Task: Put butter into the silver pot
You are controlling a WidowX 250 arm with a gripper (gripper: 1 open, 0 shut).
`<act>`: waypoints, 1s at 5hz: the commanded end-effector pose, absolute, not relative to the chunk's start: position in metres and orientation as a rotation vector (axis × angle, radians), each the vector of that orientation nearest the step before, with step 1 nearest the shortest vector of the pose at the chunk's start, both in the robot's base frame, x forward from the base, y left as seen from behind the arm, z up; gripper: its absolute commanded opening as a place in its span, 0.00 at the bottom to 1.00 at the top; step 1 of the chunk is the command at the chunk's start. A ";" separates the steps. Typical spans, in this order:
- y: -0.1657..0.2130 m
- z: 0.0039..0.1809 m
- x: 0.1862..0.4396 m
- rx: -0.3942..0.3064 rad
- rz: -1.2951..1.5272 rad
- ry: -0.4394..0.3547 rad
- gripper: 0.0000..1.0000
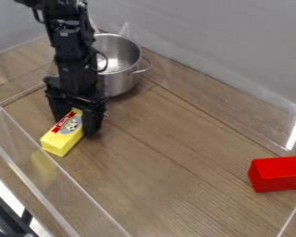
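Note:
The butter is a small yellow stick with a red-and-white label, lying on the wooden table at the left. My gripper points straight down over its far end, open, with one finger on each side of the stick. The fingertips are down near the table. The silver pot stands upright just behind the gripper, partly hidden by the black arm. It looks empty.
A red rectangular block lies at the front right. Clear plastic walls border the table at the left and front. A grey wall rises behind the pot.

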State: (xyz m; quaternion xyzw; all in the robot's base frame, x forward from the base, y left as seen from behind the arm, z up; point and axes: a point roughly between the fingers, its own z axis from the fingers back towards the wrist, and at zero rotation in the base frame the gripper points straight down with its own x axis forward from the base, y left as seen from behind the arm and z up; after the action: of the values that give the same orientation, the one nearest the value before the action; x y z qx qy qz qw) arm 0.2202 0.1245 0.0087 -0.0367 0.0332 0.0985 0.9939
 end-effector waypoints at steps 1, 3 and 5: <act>0.116 0.009 0.217 -0.070 0.130 0.061 0.00; 0.107 0.005 0.208 -0.067 0.076 0.070 0.00; 0.102 0.007 0.204 -0.067 0.087 0.074 0.00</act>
State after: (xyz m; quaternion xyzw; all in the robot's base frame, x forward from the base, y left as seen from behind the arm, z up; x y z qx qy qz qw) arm 0.2085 0.1079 0.0075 -0.0302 0.0295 0.0473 0.9980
